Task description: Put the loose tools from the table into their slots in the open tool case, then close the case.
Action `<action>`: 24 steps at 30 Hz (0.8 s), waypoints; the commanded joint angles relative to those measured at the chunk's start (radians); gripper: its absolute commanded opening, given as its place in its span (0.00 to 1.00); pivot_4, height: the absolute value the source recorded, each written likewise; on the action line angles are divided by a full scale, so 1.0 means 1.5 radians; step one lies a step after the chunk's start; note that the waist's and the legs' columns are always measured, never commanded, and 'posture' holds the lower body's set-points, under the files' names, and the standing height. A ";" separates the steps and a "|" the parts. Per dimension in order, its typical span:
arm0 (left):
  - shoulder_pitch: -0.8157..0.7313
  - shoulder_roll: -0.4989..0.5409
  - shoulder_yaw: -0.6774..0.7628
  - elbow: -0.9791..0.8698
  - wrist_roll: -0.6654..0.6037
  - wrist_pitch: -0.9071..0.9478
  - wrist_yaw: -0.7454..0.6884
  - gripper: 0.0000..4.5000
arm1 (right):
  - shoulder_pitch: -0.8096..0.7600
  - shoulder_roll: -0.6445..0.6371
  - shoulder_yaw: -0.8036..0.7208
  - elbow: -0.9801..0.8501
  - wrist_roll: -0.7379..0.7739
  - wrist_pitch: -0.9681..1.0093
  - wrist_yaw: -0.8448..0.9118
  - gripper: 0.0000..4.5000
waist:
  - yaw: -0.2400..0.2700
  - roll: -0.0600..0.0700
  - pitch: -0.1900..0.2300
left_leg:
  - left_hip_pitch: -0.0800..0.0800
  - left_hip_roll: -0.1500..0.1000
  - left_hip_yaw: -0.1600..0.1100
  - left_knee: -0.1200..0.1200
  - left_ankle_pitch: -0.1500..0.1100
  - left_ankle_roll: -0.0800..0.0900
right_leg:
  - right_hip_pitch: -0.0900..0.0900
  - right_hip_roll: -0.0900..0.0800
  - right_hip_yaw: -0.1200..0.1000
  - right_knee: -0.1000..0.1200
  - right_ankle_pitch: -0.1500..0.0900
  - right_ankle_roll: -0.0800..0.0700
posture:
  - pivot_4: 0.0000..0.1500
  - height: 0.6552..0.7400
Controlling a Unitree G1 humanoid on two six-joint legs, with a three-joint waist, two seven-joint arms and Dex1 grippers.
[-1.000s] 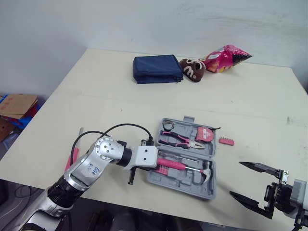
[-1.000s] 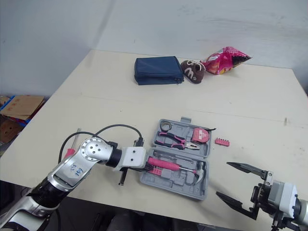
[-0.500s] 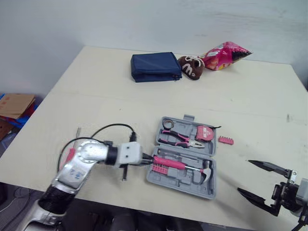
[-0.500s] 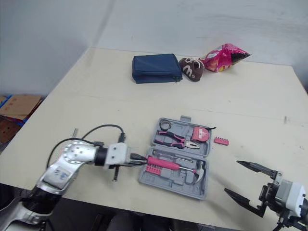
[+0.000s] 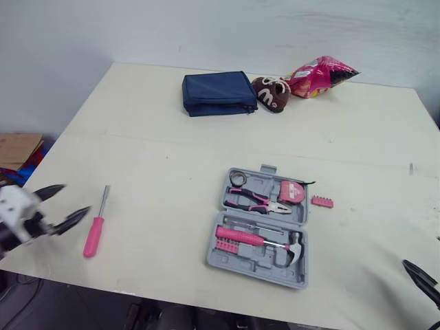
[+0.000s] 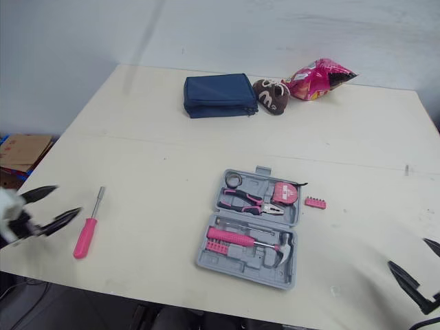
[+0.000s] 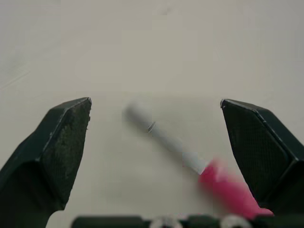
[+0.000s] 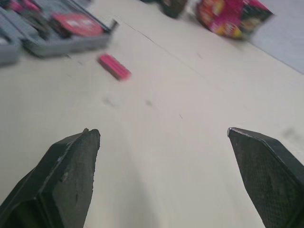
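Head view: my left gripper (image 5: 73, 200) hangs spread at the table's (image 5: 172, 151) left edge, just beside the pink screwdriver (image 5: 93, 235). The open case (image 5: 256, 262) lies mid-table, with a pink bit strip (image 5: 322, 201) near its right side.

Left wrist: the screwdriver lies between my fingers.

Right wrist: my right gripper (image 8: 164, 135) is spread wide above bare table. The print on the pink bag (image 8: 228, 16) is unreadable.

The screwdriver (image 5: 94, 232) lies left of case (image 5: 261, 227), bits (image 5: 322, 201) right.
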 commanded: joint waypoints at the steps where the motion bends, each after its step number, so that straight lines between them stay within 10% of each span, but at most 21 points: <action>1: -0.036 0.039 0.038 0.120 0.010 -0.066 0.035 0.99 | -0.007 -0.014 -0.050 0.076 0.004 -0.051 -0.029 1.00 | 0.003 -0.001 0.000 | 0.000 0.000 0.000 0.000 0.000 0.000 | 0.000 0.000 0.000 0.000 0.000 0.000 | 1.00 1.00; 10: -0.104 0.029 0.006 0.170 0.005 -0.098 0.024 0.99 | -0.012 -0.018 -0.049 0.134 -0.044 -0.060 -0.160 1.00 | 0.005 -0.001 0.000 | 0.001 0.000 0.000 -0.001 0.000 -0.003 | 0.000 -0.001 -0.001 0.002 0.000 0.000 | 1.00 1.00; 24: -0.097 -0.011 -0.019 0.114 0.002 -0.075 0.010 0.99 | 0.045 0.008 0.028 -0.119 -0.122 0.153 -0.336 1.00 | -0.012 -0.002 0.000 | 0.001 0.000 0.000 -0.001 0.001 -0.003 | -0.001 0.000 0.000 0.004 0.000 0.000 | 1.00 1.00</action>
